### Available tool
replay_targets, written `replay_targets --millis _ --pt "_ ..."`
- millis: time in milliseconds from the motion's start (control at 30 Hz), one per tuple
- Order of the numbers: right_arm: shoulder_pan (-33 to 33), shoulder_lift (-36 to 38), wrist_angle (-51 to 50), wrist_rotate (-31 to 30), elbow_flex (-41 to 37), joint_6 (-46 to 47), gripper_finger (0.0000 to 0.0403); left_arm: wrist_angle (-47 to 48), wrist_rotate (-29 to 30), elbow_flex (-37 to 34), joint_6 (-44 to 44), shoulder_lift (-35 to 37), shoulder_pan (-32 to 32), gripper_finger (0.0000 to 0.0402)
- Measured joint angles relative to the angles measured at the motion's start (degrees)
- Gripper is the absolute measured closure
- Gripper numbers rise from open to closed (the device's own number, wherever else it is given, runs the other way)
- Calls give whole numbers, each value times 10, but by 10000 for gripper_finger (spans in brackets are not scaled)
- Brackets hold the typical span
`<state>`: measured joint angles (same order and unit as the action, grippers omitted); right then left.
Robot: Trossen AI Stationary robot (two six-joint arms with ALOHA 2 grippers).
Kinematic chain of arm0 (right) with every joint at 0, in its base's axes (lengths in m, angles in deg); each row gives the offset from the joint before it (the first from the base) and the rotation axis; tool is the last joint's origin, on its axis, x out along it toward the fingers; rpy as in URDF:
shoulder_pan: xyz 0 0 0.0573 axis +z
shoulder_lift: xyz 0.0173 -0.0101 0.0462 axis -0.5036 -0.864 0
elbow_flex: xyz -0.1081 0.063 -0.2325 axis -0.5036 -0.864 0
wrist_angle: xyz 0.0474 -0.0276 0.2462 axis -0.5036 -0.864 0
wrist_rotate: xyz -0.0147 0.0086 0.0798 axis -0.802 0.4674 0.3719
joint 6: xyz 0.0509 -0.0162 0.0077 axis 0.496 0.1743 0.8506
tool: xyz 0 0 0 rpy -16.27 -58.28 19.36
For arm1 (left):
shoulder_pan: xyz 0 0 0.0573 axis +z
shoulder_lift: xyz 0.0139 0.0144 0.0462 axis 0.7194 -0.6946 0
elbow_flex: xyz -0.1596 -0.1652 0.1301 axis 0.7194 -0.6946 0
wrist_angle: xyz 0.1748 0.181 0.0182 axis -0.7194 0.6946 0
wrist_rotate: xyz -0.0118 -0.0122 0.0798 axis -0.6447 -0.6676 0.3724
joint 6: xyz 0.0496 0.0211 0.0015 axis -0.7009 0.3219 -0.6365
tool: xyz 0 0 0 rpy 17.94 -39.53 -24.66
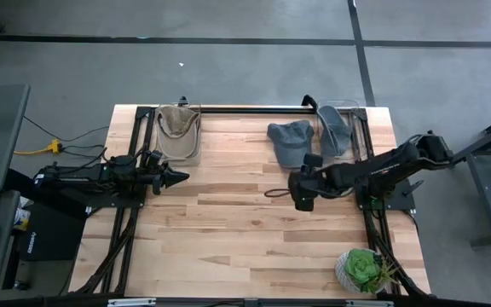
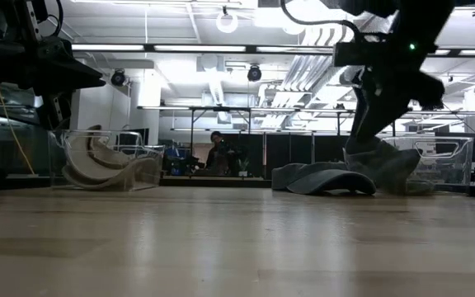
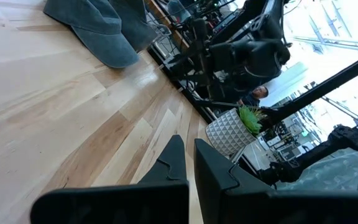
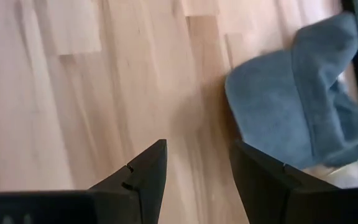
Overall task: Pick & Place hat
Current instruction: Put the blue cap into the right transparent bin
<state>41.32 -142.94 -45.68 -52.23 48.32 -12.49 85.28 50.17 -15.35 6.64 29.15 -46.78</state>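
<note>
A grey-blue cap (image 1: 290,141) lies flat on the wooden table near the far edge, and it also shows in the low view (image 2: 328,180). My right gripper (image 1: 301,199) hovers open just on the near side of the cap. In the right wrist view the gripper (image 4: 197,155) points down at bare wood, with the cap's brim (image 4: 272,99) just beyond its fingers. My left gripper (image 1: 181,177) is shut and waits level over the table's left part, below a tan hat (image 1: 179,128) in a clear bin.
A second grey cap (image 1: 335,128) sits in a clear bin at the far right. A potted plant (image 1: 365,269) stands at the near right corner. Black frame rails (image 1: 254,109) run along the table's sides. Bare wood (image 1: 228,230) fills the middle and near part.
</note>
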Motion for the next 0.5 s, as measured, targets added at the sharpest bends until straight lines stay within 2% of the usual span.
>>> replay_targets --millis 233,500 --pt "15 0 111 -71 -62 -37 233 0 0 0 0 0 0 401" --pt "-7 0 125 -94 -98 -44 230 0 0 0 0 0 0 401"
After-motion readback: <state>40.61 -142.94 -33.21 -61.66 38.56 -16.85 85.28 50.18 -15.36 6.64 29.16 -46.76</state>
